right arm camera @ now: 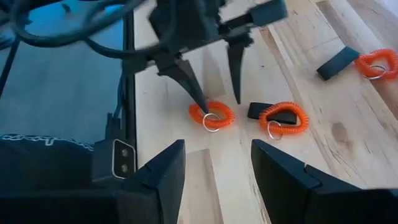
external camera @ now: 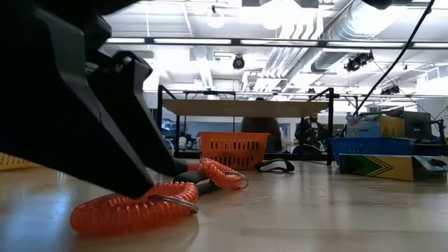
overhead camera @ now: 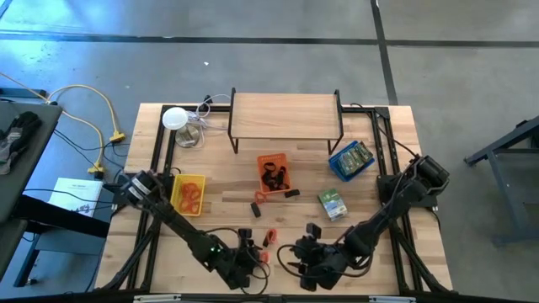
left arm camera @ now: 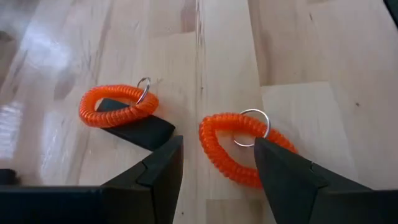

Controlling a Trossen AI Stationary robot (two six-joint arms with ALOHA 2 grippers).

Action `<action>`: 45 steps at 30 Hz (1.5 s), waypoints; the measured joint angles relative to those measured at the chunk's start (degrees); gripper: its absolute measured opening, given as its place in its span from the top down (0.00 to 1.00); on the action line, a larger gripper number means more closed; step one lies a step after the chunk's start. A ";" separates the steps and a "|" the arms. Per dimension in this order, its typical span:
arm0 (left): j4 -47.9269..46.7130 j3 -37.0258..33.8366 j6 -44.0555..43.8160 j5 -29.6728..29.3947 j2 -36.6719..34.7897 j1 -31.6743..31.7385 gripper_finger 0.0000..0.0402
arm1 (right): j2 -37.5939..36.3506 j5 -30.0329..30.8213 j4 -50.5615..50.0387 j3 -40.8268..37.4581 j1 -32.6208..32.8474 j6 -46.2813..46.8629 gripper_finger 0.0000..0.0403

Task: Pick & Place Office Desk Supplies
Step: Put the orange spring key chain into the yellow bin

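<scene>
Straddling one of perhaps three orange coils (left arm camera: 239,149), the left gripper (left arm camera: 217,168) stands open, empty.

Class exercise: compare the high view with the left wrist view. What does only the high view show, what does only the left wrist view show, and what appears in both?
Only the high view: the yellow tray, orange tray, blue tray, wooden shelf and right gripper.

Only the left wrist view: silver rings on two orange coils, and a black piece under the farther coil.

Both: the open left gripper above the wooden table.

Orange coils (left arm camera: 239,148) flat (ringed) on table
</scene>
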 joint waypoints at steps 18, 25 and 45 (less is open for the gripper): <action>-3.83 0.35 -3.67 10.41 1.93 5.78 0.67 | 0.00 -3.18 0.85 0.00 0.46 -1.62 0.57; -4.29 0.28 -2.86 11.52 1.41 7.18 0.95 | 0.00 -3.31 0.75 0.00 1.98 -4.49 0.57; -59.42 -0.02 -36.71 11.65 -35.23 8.51 0.98 | -0.02 -4.80 -5.45 -0.02 -1.83 -13.56 0.57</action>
